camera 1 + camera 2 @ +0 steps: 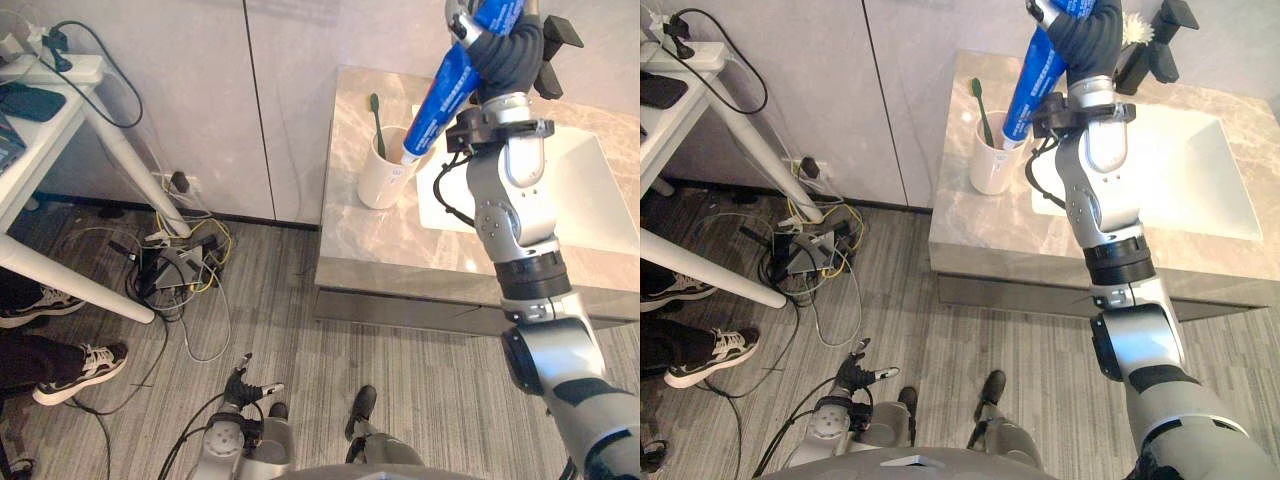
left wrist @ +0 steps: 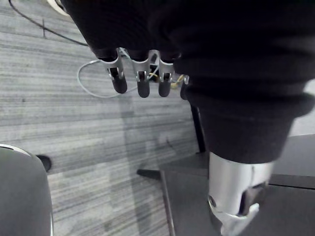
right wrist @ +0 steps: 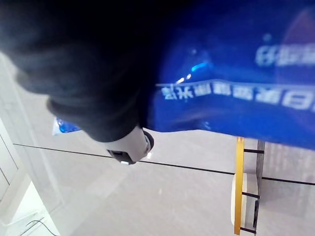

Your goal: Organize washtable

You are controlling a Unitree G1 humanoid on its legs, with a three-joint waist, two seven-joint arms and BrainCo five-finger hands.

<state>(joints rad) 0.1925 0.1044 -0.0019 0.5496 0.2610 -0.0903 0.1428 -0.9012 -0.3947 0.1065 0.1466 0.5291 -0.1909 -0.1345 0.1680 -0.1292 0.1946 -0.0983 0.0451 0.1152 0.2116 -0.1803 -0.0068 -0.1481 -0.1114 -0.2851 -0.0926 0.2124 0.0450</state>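
Room: bare surface at cup's 6 o'clock.
Right robot hand: grips toothpaste tube — cap at cup's rim.
Left robot hand: fingers slack.

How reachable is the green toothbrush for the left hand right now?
Probably not yet: the left hand hangs low by the floor, far from the washtable. The toothpaste tube in the right hand also crowds the cup holding the toothbrush.
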